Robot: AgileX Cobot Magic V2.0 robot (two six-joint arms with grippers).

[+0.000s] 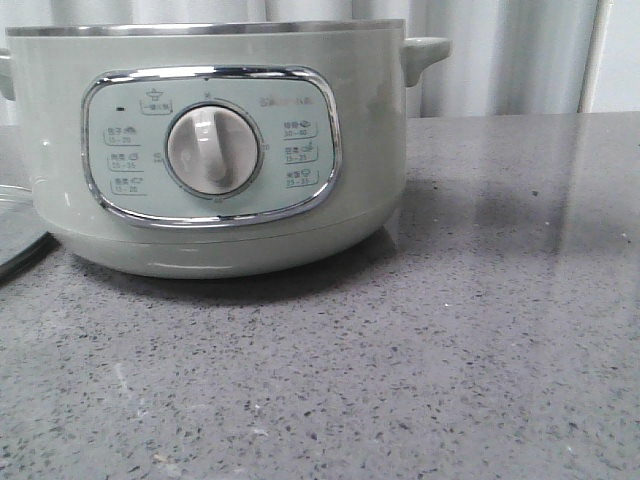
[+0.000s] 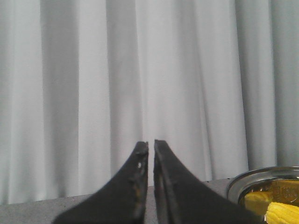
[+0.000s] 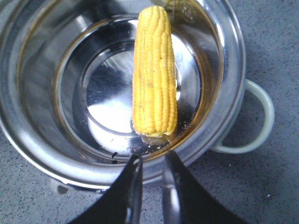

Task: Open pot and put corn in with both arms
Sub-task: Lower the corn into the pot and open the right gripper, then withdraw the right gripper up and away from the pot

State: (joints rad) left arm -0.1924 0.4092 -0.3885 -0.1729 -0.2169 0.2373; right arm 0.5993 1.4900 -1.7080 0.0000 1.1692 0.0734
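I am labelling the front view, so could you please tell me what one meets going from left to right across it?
Glass lid edge → pot → its round white dial → the pot's right side handle → bare grey table.

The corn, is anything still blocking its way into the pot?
Nothing visible does. The corn already lies inside the open pot, on its steel bottom, with no lid over it. The right end effector hangs above the pot's rim, holding nothing, with a narrow gap between its fingers.
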